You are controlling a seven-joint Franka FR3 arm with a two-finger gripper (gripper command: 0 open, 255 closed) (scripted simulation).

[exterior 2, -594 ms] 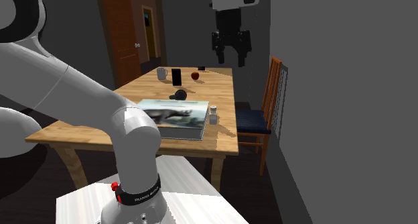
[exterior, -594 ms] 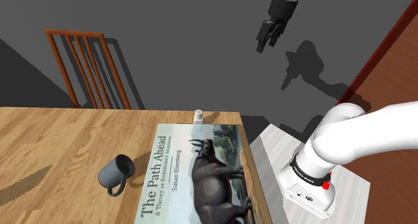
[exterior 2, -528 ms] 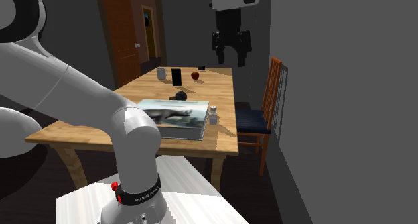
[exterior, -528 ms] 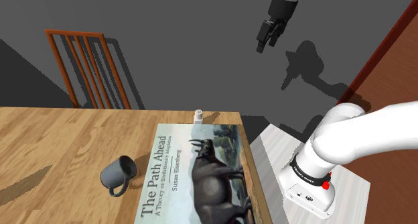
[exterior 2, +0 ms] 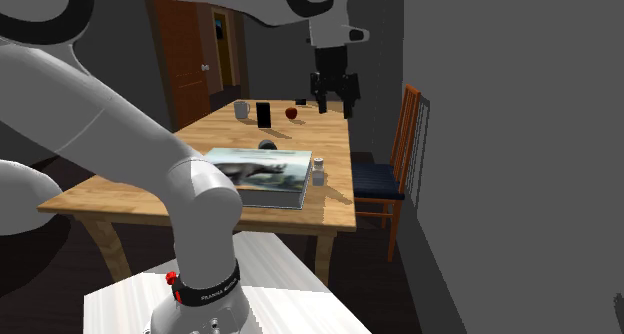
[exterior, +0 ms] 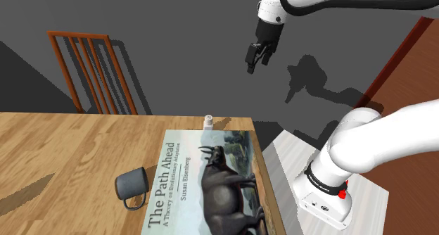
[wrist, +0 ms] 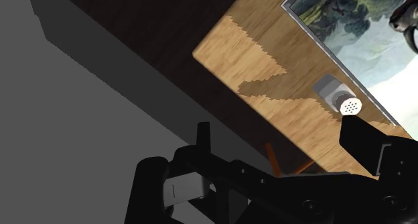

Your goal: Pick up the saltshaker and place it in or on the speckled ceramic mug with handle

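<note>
1 arm only. The gripper point(exterior 2: 335, 106) is held high over the worktop point(exterior: 56, 149), jaws apart, nothing between them. The saltshaker point(exterior: 209, 121) is stood upright near the worktop's edge, just beside a corner of the big book point(exterior: 211, 188) and well below the jaws. In the wrist view its holed cap is faced toward the camera, close to 1 finger rather than centred in the gap, so a sideways shift is judged needed before descent. Long axis vertical; a top-down grasp across the body looks suited. Step judged: approach, nothing grasped yet.

The dark grey mug point(exterior: 132, 183) is sat by the book's long edge, on the shoulder view's left. It is tipped on its side. The carry would likely be passed over the book's corner.

Clearance: book edge tight on 1 side of the saltshaker, worktop edge near on the other, so a nudge could send it off. A chair point(exterior: 91, 72) and a grey wall point(exterior: 176, 29) are seen beyond that edge. A white cup point(exterior 2: 241, 109), a black block point(exterior 2: 263, 114) and an apple point(exterior 2: 291, 113) are well apart at the far end.
</note>
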